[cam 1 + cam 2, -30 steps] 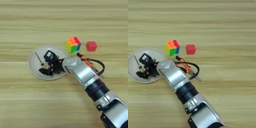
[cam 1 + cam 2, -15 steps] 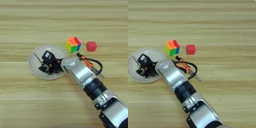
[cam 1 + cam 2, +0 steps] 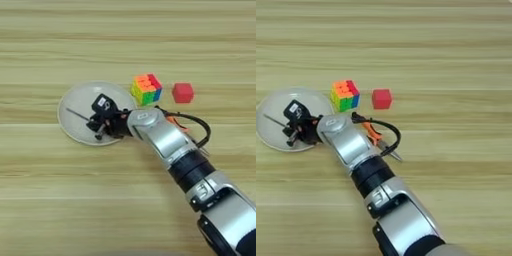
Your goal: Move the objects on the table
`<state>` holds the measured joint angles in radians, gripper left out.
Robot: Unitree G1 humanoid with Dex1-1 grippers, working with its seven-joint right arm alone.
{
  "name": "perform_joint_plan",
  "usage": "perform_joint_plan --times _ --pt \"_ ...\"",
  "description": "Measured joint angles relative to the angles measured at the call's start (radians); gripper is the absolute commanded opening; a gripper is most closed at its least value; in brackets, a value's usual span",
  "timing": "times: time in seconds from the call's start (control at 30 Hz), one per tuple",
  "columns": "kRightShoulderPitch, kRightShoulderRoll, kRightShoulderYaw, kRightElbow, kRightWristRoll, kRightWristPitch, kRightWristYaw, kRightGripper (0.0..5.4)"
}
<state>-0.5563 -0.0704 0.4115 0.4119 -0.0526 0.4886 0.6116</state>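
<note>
While my right gripper (image 3: 100,122) sits over the round pale grey plate (image 3: 75,102), a thin screwdriver shaft (image 3: 77,114) pokes out leftward from it above the plate; my fingers are shut. Just beyond the plate's right edge stands the multicoloured puzzle cube (image 3: 147,89), the small red cube (image 3: 183,92) near it. Orange-handled pliers (image 3: 376,137) lie beside my forearm on the wooden table (image 3: 125,40).

The pincer (image 3: 100,126) hangs over the grey plate (image 3: 75,102) on the bench (image 3: 60,45) — a thin screwdriver shaft (image 3: 77,114) lies left of it. Right of the plate sit the puzzle cube (image 3: 147,89) and red cube (image 3: 183,92); pliers (image 3: 176,123) show behind the forearm.
</note>
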Motion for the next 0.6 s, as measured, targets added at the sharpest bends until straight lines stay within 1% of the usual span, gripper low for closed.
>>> perform_joint_plan --times 0.23,0.4,0.6 --pt "-0.011 -0.013 -0.034 0.020 -0.004 -0.010 -0.015 0.86" --pt "-0.011 -0.020 -0.063 0.012 -0.003 0.006 -0.016 0.85" --pt "-0.010 -0.045 -0.106 -0.093 0.005 0.034 -0.012 0.85"
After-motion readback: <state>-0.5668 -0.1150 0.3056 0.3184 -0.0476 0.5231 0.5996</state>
